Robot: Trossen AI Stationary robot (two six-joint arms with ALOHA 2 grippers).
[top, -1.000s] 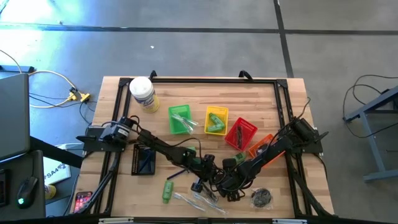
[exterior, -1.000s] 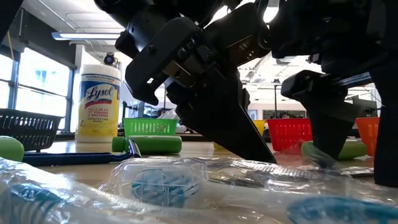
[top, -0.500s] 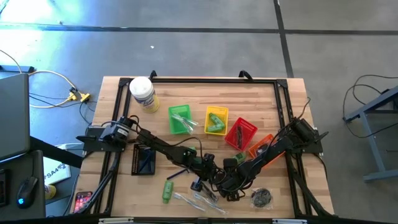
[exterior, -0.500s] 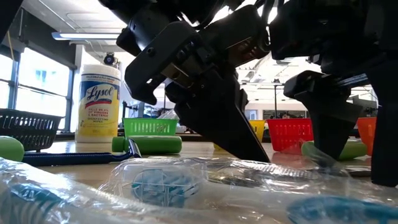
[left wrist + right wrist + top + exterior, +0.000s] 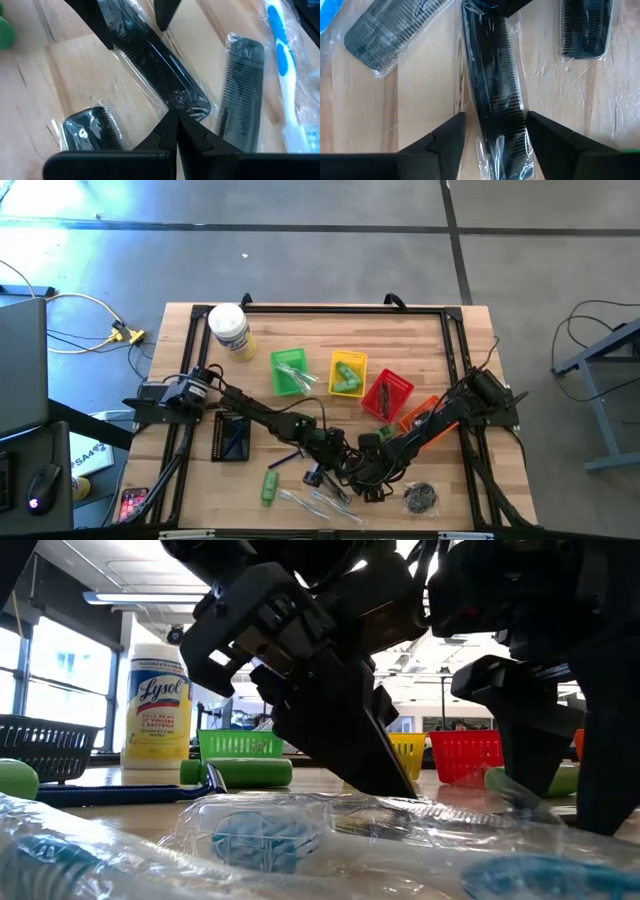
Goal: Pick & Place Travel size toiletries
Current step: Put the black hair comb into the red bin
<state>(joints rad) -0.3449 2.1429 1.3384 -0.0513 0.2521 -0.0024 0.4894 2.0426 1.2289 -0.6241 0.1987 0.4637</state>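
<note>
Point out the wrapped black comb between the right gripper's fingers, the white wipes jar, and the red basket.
Wrapped black comb (image 5: 492, 95): right wrist view, mid-spine.
White wipes jar (image 5: 230, 332): high view, its side.
Red basket (image 5: 398, 385): high view, rim.

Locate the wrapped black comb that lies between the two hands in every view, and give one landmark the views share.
High view: hidden under the two hands, right hand at the table's near edge.
Low view: cannot be told apart among the clear wrappers.
Left wrist view: wrapped black comb runs diagonally, its end at the shut left hand.
Right wrist view: the comb runs lengthwise between the right hand's open fingers.
Shared landmark: the left hand's dark tip on the comb's far end.
</note>
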